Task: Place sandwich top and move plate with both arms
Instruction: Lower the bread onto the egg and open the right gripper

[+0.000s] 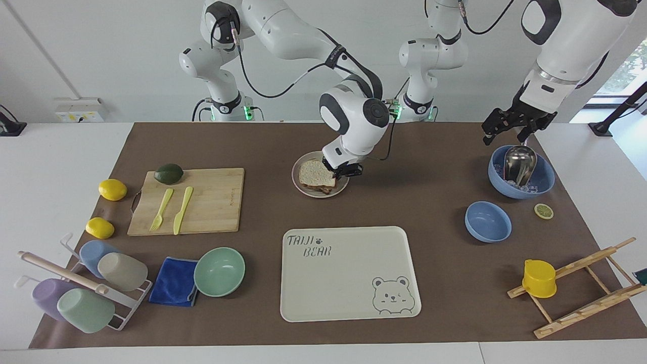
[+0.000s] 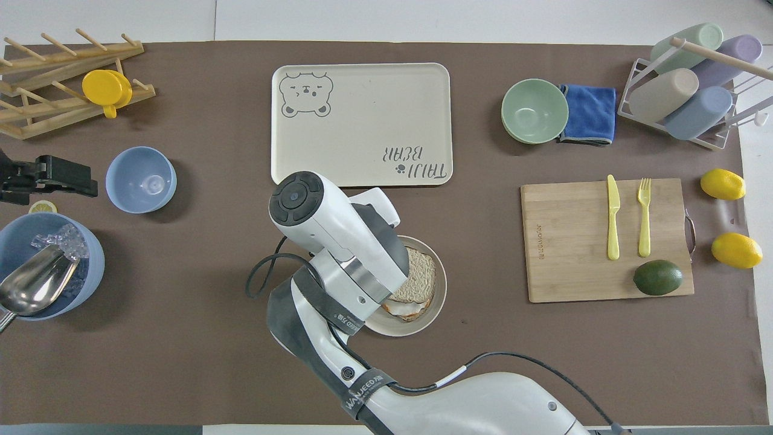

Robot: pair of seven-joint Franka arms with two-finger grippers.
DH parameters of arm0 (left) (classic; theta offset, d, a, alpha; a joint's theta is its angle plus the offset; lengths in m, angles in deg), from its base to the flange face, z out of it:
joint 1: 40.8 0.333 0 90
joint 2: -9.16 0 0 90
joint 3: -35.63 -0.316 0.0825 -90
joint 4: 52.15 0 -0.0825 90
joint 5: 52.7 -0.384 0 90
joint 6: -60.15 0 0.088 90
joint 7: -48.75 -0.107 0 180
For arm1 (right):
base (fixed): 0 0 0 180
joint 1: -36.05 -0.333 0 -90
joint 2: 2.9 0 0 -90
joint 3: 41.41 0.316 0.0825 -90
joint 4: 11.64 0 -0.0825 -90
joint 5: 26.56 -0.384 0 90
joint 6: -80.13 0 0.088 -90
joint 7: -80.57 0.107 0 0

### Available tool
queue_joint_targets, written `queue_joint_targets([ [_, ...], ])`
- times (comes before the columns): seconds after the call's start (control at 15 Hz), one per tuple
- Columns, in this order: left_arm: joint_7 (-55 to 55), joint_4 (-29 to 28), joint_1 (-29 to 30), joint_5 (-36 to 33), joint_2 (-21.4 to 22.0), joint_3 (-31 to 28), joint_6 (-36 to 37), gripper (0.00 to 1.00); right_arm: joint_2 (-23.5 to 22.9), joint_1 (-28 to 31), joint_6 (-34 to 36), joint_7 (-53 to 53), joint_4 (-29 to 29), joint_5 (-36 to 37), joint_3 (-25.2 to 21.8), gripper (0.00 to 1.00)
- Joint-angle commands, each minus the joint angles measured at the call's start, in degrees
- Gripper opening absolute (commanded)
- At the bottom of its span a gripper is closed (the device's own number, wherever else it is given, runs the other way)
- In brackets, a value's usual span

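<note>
The sandwich top [image 1: 316, 174] lies almost flat on the egg-topped slice [image 2: 406, 308] on the small round plate [image 1: 339, 191], which sits mid-table on the robots' half. My right gripper [image 1: 342, 171] is low at the bread's edge toward the left arm's end and is shut on it. In the overhead view the right wrist hides those fingers and part of the bread [image 2: 423, 275] and plate [image 2: 439, 302]. My left gripper [image 1: 505, 134] hangs open and empty over the table beside the large blue bowl [image 1: 520, 174], and waits.
The cream bear tray [image 1: 349, 273] lies farther from the robots than the plate. A cutting board [image 1: 189, 202] with knife, fork and avocado is toward the right arm's end. A small blue bowl [image 1: 488, 221], lemon slice and wooden rack [image 1: 576, 288] are toward the left arm's end.
</note>
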Motion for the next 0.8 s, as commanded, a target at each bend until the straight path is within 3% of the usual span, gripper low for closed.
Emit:
queue_joint_targets([
  [0.0, -0.2, -2.7, 0.9, -0.6, 2.0, 0.6, -1.9, 1.00, 2.4, 0.7, -3.8, 1.0, 4.3, -1.9, 0.3, 0.99],
  [0.4, -0.4, -2.8, 0.9, -0.6, 2.0, 0.6, -1.9, 1.00, 3.5, 1.7, -3.5, 1.0, 3.0, -3.8, 0.2, 1.00],
  [0.53, -0.5, -3.0, 0.9, -0.5, 2.1, 0.6, -2.1, 1.00, 7.2, 4.5, -3.3, 0.4, 3.1, -3.8, 0.3, 1.00],
  [0.73, -0.4, -8.1, 0.4, -0.2, 4.3, 0.8, -6.2, 1.00, 13.0, 8.6, -0.8, -5.4, 3.7, -3.7, 0.2, 1.00],
])
